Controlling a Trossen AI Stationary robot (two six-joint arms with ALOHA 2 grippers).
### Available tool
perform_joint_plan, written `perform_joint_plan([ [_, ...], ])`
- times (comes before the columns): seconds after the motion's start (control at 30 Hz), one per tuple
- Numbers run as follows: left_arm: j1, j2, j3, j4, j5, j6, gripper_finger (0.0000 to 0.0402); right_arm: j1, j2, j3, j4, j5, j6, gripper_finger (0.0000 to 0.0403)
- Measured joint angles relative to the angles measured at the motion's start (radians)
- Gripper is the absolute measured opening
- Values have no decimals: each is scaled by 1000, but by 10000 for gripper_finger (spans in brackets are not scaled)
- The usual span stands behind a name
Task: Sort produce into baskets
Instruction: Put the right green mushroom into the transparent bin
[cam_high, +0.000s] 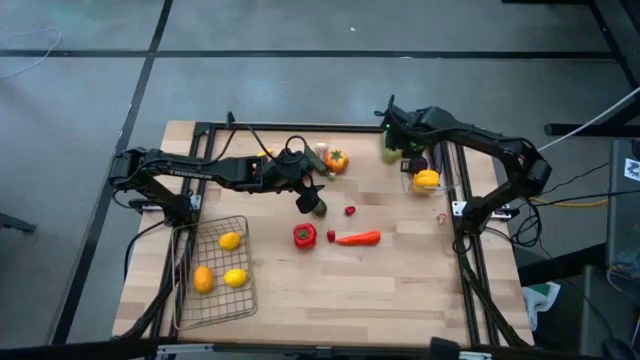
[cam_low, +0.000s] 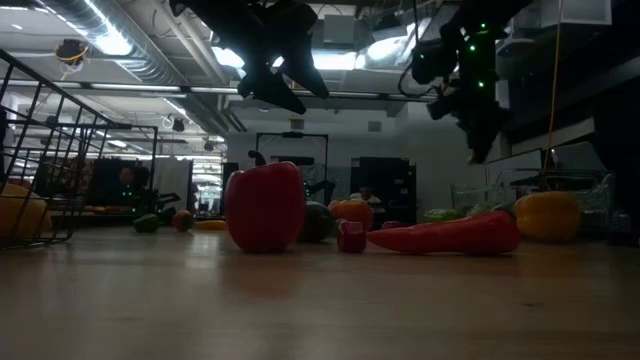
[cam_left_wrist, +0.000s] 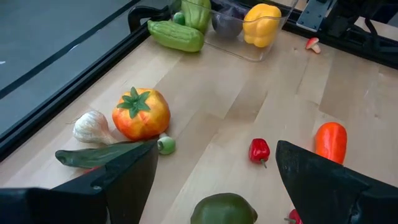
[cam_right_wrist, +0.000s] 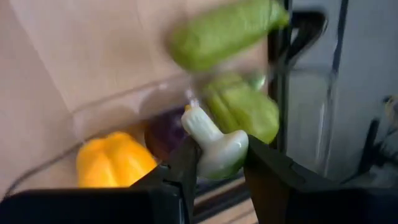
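My right gripper hangs over the clear bin at the far right, shut on a small white and pale green vegetable. In the bin lie a yellow pepper, a purple eggplant and a green cucumber. Another cucumber lies on the table just outside it. My left gripper stands open above the table's middle, over a dark green fruit. The wire basket at the near left holds two lemons and an orange piece. My right gripper pinches the vegetable's pale green bulbous end between its two fingers, which point steeply down. The white stalk sticks out beyond the fingertips. The vegetable is lifted clear, above the bin's contents.
On the table's middle lie a red pepper, a long orange-red piece and tiny red pieces. Farther back sit an orange tomato-like fruit, a garlic bulb, a dark green pod and a small green ball. A black frame rims the table.
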Motion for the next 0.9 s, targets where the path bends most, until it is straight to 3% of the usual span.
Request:
perform_joint_plan([
  [0.23, 0, 0, 0, 0, 0, 2, 323, -148, 1, -49, 41, -3, 13, 117],
  [0.47, 0, 0, 0, 0, 0, 9, 323, -263, 2, -65, 66, -75, 26, 118],
  [0.7, 0, 0, 0, 0, 0, 9, 323, -334, 2, -65, 84, -69, 44, 118],
  [0.9, 0, 0, 0, 0, 0, 10, 323, -346, 2, -65, 90, 11, 44, 118],
])
